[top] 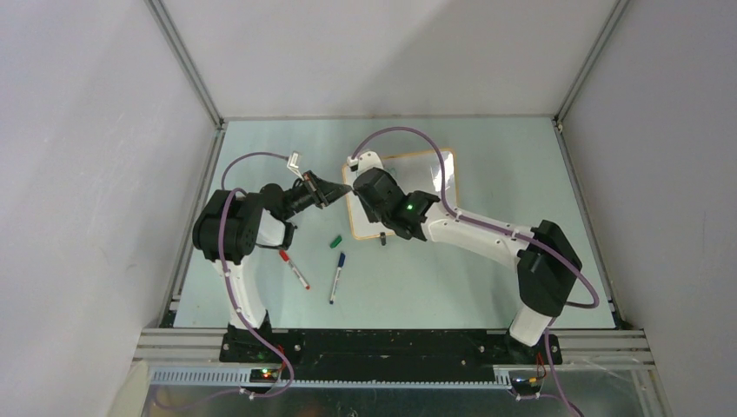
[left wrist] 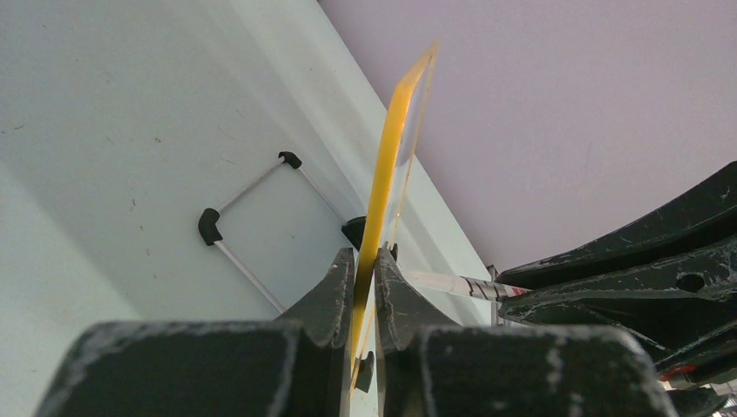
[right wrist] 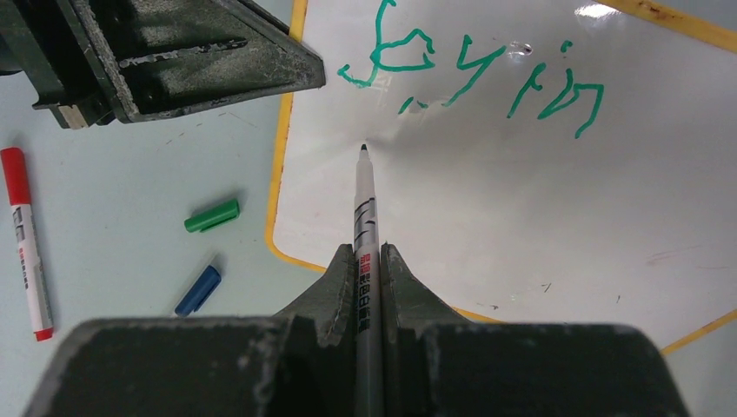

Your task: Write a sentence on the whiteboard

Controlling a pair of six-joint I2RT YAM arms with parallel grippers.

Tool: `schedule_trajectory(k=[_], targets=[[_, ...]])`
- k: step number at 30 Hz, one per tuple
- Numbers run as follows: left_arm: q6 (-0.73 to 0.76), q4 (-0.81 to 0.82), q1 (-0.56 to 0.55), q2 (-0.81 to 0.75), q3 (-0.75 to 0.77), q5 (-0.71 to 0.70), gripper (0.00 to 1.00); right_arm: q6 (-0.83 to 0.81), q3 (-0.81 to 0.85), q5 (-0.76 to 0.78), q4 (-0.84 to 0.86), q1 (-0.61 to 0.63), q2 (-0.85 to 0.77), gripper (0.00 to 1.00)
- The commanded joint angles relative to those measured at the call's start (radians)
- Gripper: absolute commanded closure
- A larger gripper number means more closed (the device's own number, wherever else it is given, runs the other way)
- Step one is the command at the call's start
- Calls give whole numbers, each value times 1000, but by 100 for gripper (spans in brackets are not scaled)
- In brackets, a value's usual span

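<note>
The whiteboard (top: 426, 178) lies at the table's middle back, white with an orange-tan frame. My left gripper (top: 345, 188) is shut on its left frame edge; in the left wrist view the frame (left wrist: 387, 174) stands edge-on between the fingers of the left gripper (left wrist: 365, 269). My right gripper (right wrist: 366, 252) is shut on a marker (right wrist: 364, 208), whose tip is at the board surface (right wrist: 487, 200) just below the writing. The sentence (right wrist: 469, 74) shows as one green line reading "Joy in". In the top view the right gripper (top: 363, 178) is over the board's left part.
A green cap (right wrist: 211, 215), a blue marker (right wrist: 198, 289) and a red marker (right wrist: 26, 243) lie on the table left of the board. A bent wire piece with black ends (left wrist: 252, 226) lies beyond the left gripper. Frame posts and walls enclose the table.
</note>
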Motion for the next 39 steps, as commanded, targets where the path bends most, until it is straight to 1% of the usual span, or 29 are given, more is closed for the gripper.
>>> schedule_trajectory(k=[1,11,31,39], targets=[[0,54,-1,5,30,13,100,-13,62,44,-7,8,22,100],[-1,53,0,5,31,15,100,-12,96,65,-27,13,59,100],[1,53,-2,5,31,16,100,-26,105,-5,-44,19,74,100],[0,53,-2,5,31,17,100,-34,95,24,-72,23,72,100]])
